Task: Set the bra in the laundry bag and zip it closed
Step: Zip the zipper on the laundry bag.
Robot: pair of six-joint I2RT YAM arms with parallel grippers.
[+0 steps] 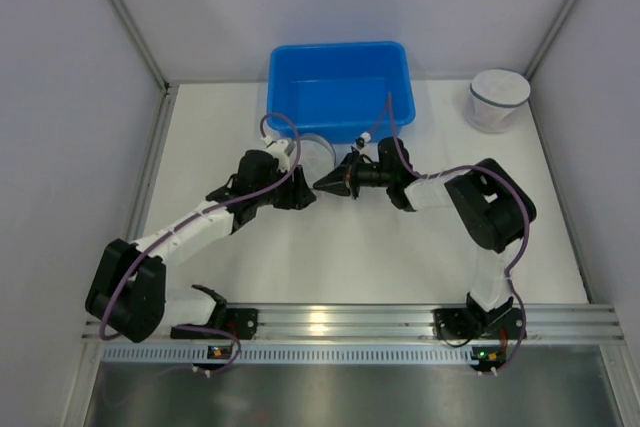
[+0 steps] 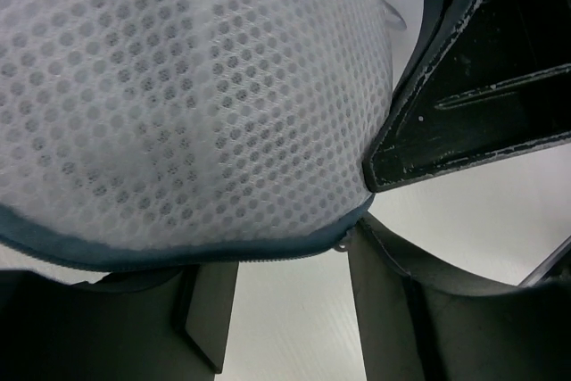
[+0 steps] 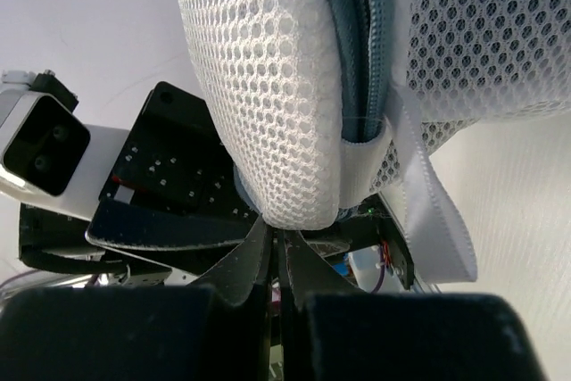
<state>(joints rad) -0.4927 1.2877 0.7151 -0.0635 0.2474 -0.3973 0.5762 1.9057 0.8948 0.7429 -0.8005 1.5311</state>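
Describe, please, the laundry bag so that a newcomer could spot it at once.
Find the blue tub at the far middle of the table. Just before its near wall, the laundry bag sits between the left gripper and right gripper. It is white honeycomb mesh with a grey-blue zipper, unlike the round white container alone at the far right.

The laundry bag point(image 1: 318, 154) sits before the tub point(image 1: 340, 87), canister point(image 1: 497, 99) right
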